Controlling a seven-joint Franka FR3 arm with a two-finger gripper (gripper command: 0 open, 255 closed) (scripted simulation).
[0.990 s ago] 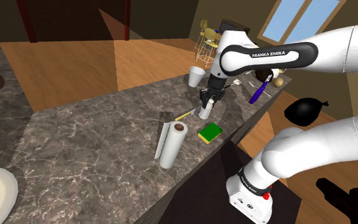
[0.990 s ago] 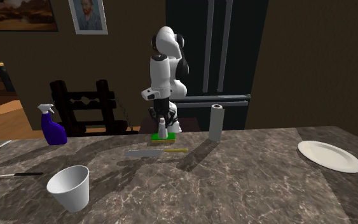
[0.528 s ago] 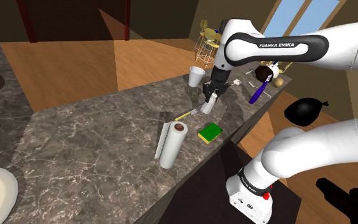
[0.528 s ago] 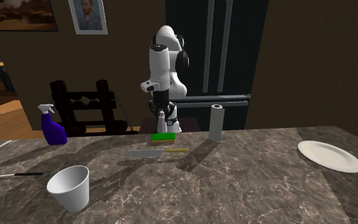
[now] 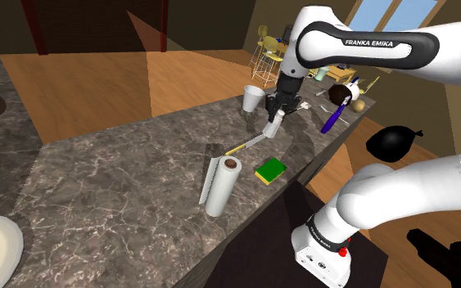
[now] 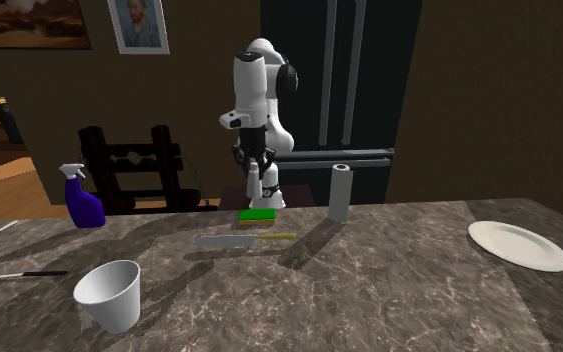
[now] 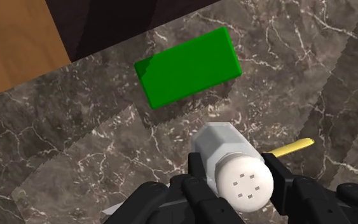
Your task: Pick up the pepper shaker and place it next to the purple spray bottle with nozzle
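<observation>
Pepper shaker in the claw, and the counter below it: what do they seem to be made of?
Pepper shaker: drawn plain pale grey with a white cap dotted with small holes, and a matte look. Its faceted body hints at glass or plastic, but the look leaves that open. Counter: dark brown-grey with thin white veins running through it, so it looks like marble or a similar stone.

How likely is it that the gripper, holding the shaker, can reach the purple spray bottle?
Probably yes: the gripper holds the shaker up above the counter, and nothing tall stands between it and the spray bottle.
</observation>
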